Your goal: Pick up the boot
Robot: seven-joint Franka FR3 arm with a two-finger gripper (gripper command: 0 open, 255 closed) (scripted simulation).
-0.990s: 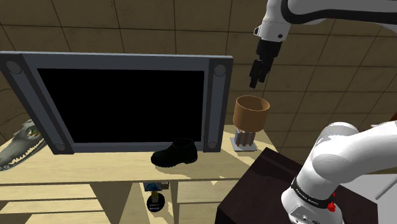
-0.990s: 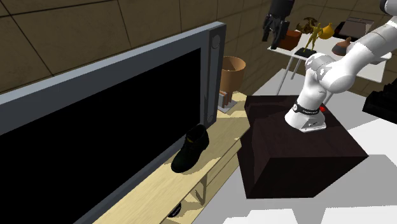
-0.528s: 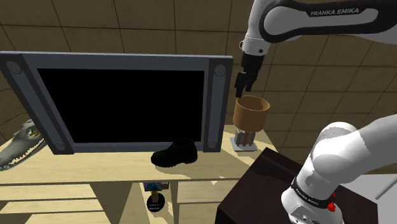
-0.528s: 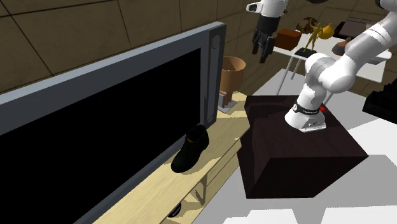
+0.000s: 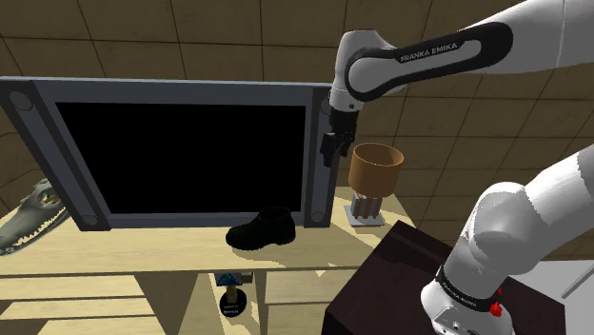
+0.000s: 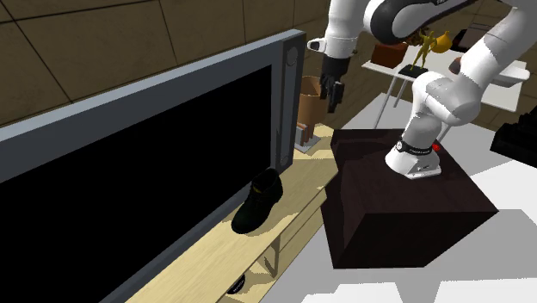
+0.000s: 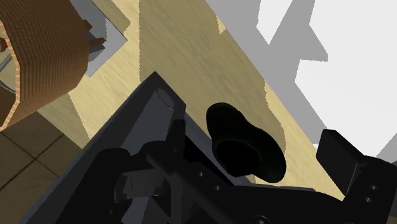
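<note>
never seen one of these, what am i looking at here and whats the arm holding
This is a simulated white robot arm on a dark box, ending in a black two-finger gripper. One camera looks from beside the box, another along the shelf, the third sits on the hand, looking past its fingers. On the wooden shelf stand a large television, a black boot, a brown cup-shaped thing and a crocodile head. The gripper hangs open above the shelf, holding nothing.
</note>
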